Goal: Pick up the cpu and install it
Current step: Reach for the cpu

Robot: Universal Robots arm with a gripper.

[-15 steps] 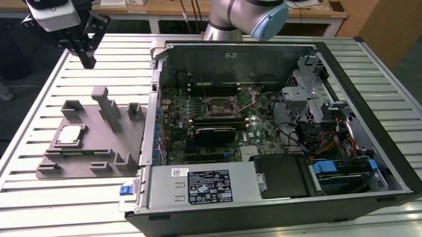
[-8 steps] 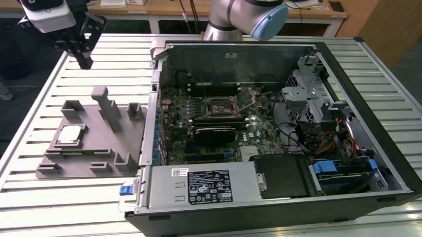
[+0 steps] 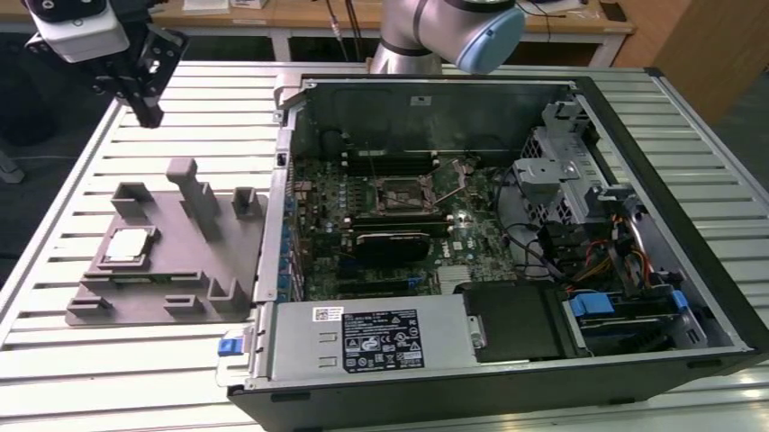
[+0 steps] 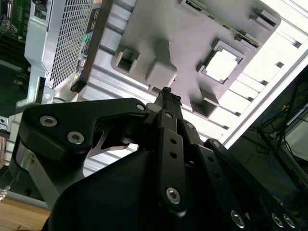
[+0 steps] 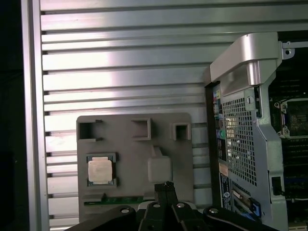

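Observation:
The cpu (image 3: 126,247) is a small silver square lying in a recess of the grey fixture plate (image 3: 180,279), at the exterior view's left. Both wrist views look down on the cpu (image 5: 101,169) (image 4: 222,65) in its pocket. My gripper (image 3: 148,115) hangs high above the slatted table, beyond the plate's far end and well apart from the chip. Its black fingers (image 5: 164,186) (image 4: 166,97) stand pressed together with nothing between them. The open socket (image 3: 404,193) sits in the middle of the motherboard inside the case.
The open computer case (image 3: 292,162) lies on its side right of the plate, with a power supply (image 3: 373,337) at its near end and drive cages (image 3: 565,171) on the right. Upright posts (image 3: 193,193) rise from the plate. The slatted table (image 3: 180,369) surrounds everything.

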